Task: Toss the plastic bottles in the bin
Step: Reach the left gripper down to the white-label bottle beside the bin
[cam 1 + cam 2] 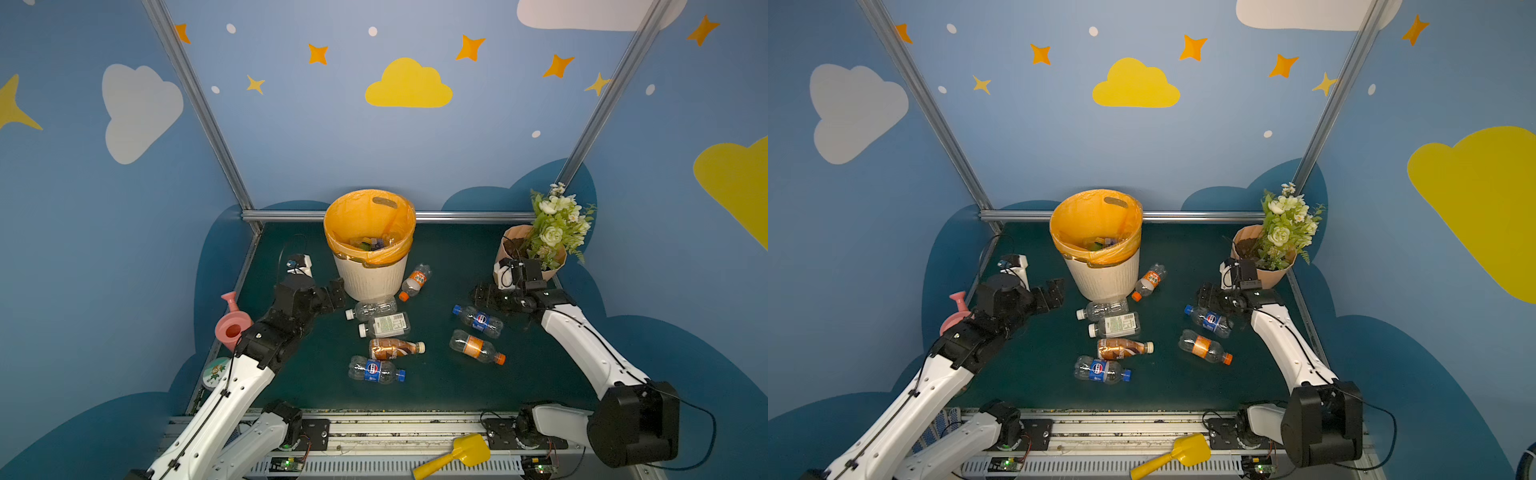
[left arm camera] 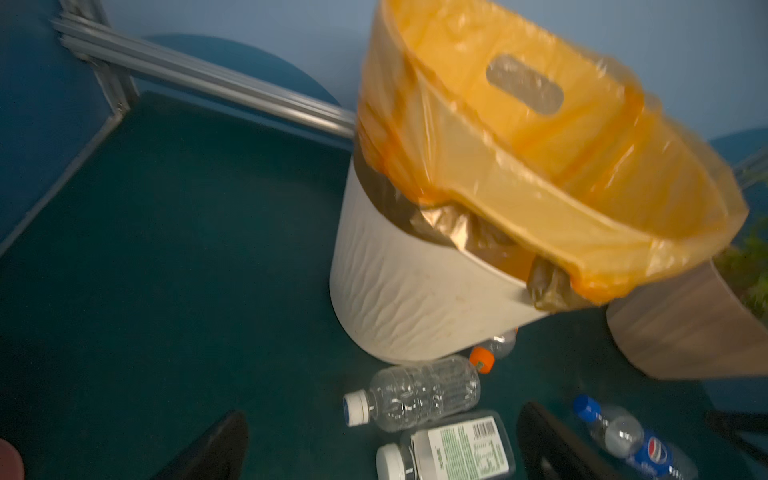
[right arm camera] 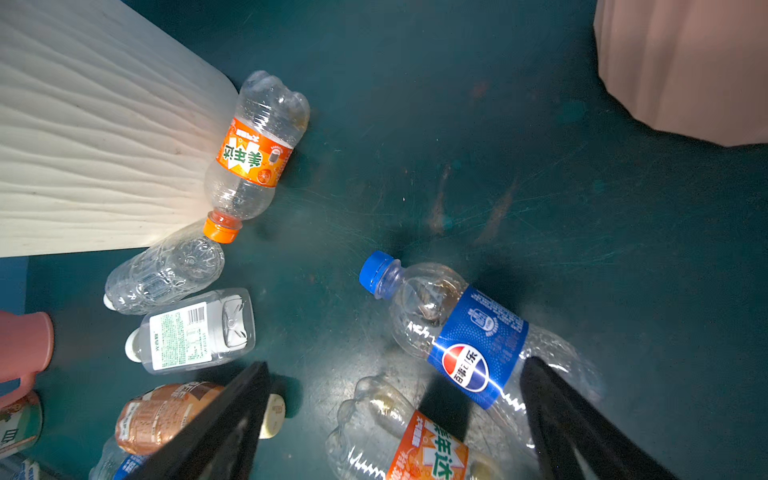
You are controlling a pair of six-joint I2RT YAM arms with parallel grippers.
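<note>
In both top views the bin (image 1: 370, 280) stands at the back of the green table (image 1: 449, 386). Its orange bag (image 1: 357, 216) is folded over the rim, and a few thrown bottles (image 1: 372, 243) lie down inside. The left gripper (image 1: 337, 293) hangs just left of the bin, jaws spread and empty. An orange-label bottle (image 1: 415, 281) lies against the bin's right side. In front of the bin, each one farther from it, lie a clear bottle (image 1: 372, 308), a white-label bottle (image 1: 386, 325), a brown bottle (image 1: 395, 348) and a blue-label bottle (image 1: 376, 370). Off to the bin's front right, the right gripper (image 1: 481, 294) sits low just beside a blue-capped bottle (image 1: 478, 321). A second orange-label bottle (image 1: 476, 347) lies farther from the bin still.

From the left wrist, the bin fills much of the frame's upper right. The jaws stand wide apart, gripping nothing. The clear bottle lies just beside the bin's foot.

From the right wrist, the jaws are also spread wide. The blue-capped bottle's base end shows between them, unpinched; whether they touch it I cannot tell. The orange-label bottle rests along the bin's ribbed wall, its cap at the clear bottle's base.
</note>
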